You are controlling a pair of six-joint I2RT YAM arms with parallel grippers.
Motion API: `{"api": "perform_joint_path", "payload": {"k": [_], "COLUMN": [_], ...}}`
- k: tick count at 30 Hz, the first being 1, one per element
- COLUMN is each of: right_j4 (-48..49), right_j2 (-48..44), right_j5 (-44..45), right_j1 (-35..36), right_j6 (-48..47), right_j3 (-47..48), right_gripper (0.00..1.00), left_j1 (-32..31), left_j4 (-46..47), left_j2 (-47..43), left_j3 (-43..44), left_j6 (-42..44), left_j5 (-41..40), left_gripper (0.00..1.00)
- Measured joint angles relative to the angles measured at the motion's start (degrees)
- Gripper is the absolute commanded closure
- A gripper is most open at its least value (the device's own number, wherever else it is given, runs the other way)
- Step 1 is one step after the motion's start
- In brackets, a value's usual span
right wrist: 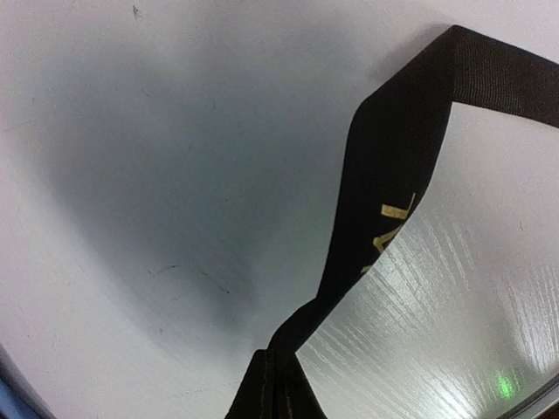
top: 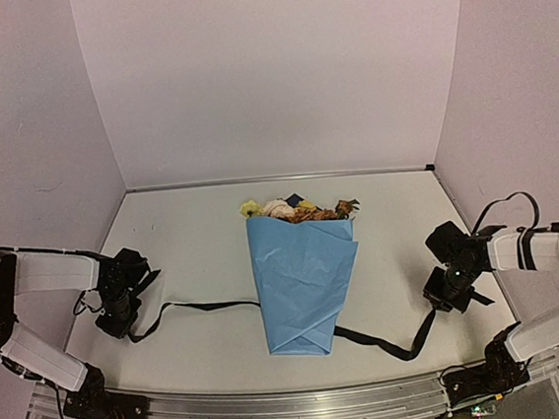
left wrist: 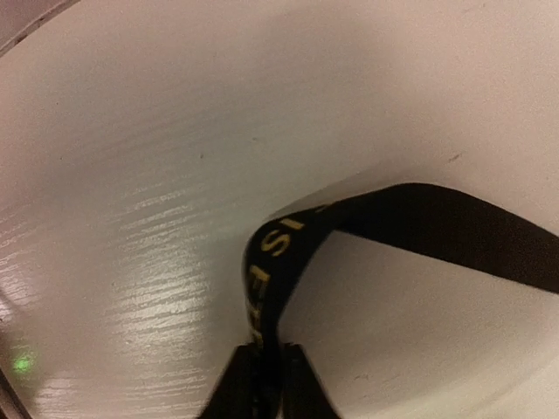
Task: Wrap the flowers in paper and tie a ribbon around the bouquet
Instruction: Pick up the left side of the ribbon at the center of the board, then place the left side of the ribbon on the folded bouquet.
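Mid-worktop the blue paper cone lies loose with the flowers poking out its far end and nothing pinning it, so an uneven tug would likely drag or unroll it. Black ribbon runs under the narrow end, slack both sides; crossed too low, it could slide off the tip. Left claw and right claw each pinch a ribbon end right at the fingertips, so slip-out under tension is my worry.
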Motion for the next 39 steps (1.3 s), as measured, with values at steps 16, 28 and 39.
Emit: {"api": "perform_joint_path", "payload": {"k": [16, 28, 39], "right_j4": [-0.8, -5.2, -9.5], "right_j2": [19.5, 28.7, 29.8], "right_j5": [-1.5, -1.3, -1.4], "right_j1": [-13.8, -21.2, -23.0], "right_j6": [-7.2, -11.3, -14.7], "right_j3": [25.0, 43.3, 48.0], "right_gripper": [1.0, 1.0, 1.0], "left_j1": [10.0, 14.5, 14.9], "left_j4": [21.2, 33.5, 46.5], "left_j2": [3.3, 14.2, 14.3], "left_j3": [6.8, 17.3, 17.7], "left_j6": [19.4, 27.2, 33.8], "left_j5": [-3.3, 1.9, 9.0], "left_gripper": [1.0, 1.0, 1.0]}}
